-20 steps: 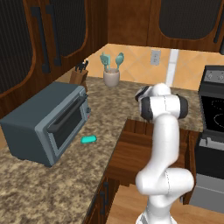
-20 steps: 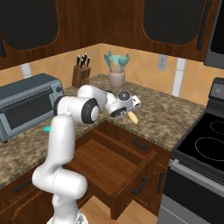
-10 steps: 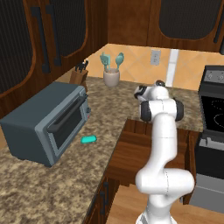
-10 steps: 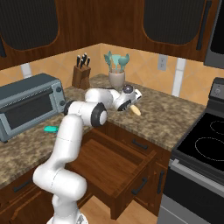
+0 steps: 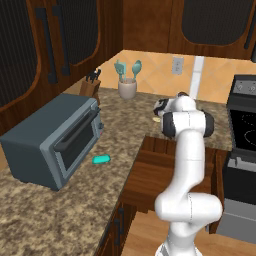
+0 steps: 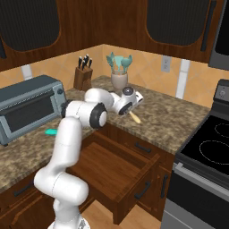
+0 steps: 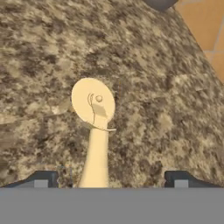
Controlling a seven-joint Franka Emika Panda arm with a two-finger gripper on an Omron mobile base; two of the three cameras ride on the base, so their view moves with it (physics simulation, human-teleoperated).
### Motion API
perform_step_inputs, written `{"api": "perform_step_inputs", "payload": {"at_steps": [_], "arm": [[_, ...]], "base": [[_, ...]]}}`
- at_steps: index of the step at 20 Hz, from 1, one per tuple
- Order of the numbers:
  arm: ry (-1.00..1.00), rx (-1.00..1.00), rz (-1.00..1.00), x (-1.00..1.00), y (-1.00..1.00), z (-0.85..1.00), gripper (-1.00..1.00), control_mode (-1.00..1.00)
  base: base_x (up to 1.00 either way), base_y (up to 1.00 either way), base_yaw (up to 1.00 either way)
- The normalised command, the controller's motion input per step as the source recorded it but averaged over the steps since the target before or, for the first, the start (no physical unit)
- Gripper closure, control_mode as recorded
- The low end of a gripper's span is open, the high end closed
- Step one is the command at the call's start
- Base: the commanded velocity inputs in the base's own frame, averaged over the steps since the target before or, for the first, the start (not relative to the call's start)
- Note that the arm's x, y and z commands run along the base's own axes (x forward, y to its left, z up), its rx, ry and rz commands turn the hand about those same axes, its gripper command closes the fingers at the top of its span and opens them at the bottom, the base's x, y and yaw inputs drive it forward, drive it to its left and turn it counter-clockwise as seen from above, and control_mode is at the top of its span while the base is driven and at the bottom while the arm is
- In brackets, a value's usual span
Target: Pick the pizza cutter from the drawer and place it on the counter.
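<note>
Pale tan pizza cutter with round disc and tapered handle (image 7: 95,127): lying flat on speckled brown-and-grey granite counter (image 6: 179,123), far side of the open reddish-brown wooden drawer (image 6: 112,167); 2-finger gripper (image 7: 109,177): jaws spread wide either side of the handle, gripping nothing

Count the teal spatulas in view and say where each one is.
2: the left spatula and the right spatula both stand in the crock at the back of the counter. Others may be hidden.
</note>
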Motion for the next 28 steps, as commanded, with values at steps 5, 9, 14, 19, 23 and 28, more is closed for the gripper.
{"api": "perform_step_inputs", "payload": {"at_steps": [5, 9, 14, 19, 23, 28], "arm": [[0.00, -0.03, 0.00, -1.00, 0.04, 0.20, -1.00, -1.00], [0.03, -0.01, 0.00, -0.83, 0.00, 0.94, -1.00, -1.00], [0.01, 0.03, -0.03, -0.31, -0.01, 1.00, -1.00, -1.00], [0.20, 0.25, -0.48, -0.78, -0.03, 0.99, -1.00, -1.00], [0.12, 0.27, -0.74, -0.50, 0.00, 0.96, -1.00, -1.00], [0.02, 0.21, -0.66, -0.85, 0.00, 0.70, -1.00, -1.00]], "base": [[0.00, 0.00, 0.00], [0.00, 0.00, 0.00], [0.00, 0.00, 0.00], [0.00, 0.00, 0.00], [0.00, 0.00, 0.00], [0.00, 0.00, 0.00]]}}
